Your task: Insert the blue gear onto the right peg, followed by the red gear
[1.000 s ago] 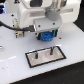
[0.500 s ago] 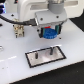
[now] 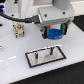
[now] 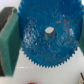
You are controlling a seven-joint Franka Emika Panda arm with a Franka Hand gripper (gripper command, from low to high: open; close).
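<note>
The arm comes down from the top of the exterior view, its white wrist housing and light grey gripper body pointing straight down at the white table (image 3: 15,62). The gripper (image 3: 55,33) hangs above the far edge of the black-rimmed grey plate (image 3: 46,56), well clear of the surface. Its fingers (image 3: 64,30) are closed in on the blue gear (image 3: 55,32), pinching it by the rim so that the disc sits flat and level between them; a dark finger shows on either side of the gear in the exterior view. In the wrist view the blue gear (image 4: 49,36) fills most of the picture, teeth all round its edge, a round hole (image 4: 49,31) at its centre, and a green-padded finger (image 4: 10,42) pressed against the toothed edge on one side. Two thin dark pegs stand upright on the plate; the right peg (image 3: 50,50) is the one toward the exterior view's right, and the gear is held in the air above and slightly beyond it, not touching it. Its twin peg (image 3: 36,53) stands toward the exterior view's left. A sliver of red (image 4: 32,82) shows at the edge of the wrist view, too small to identify. A small tan and dark piece (image 3: 19,29) rests on the table at the exterior view's left, well apart from the plate.
</note>
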